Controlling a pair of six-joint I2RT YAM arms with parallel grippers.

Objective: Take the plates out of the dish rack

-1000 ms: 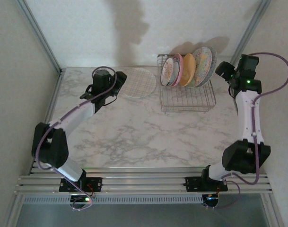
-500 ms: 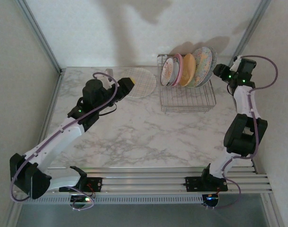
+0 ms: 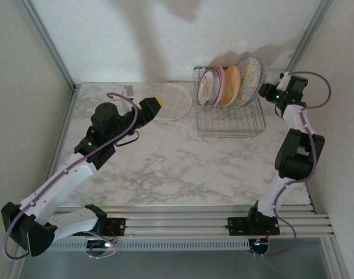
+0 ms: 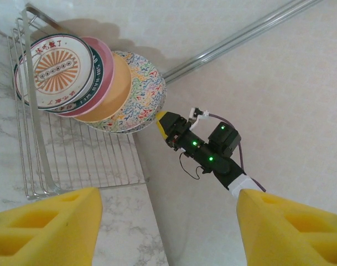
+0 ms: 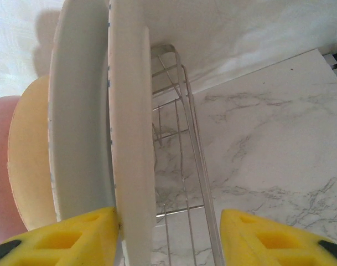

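Right arm [image 3: 297, 152] folded upright, right gripper [image 3: 263, 92] half open astride the end plate [image 5: 129, 138] standing in the dish rack [image 3: 229, 127], left arm [image 3: 78, 165] stretched forward, left gripper [image 3: 152, 106] spread wide beside the flat-lying grid-patterned plate [image 3: 173, 100].

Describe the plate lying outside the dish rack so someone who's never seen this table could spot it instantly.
Find the silver wire dish rack at the far right of the marble table. Left of it, one plate lies flat on the marble. Unlike the other plates, which stand on edge in the rack, it is pale with a grid pattern.
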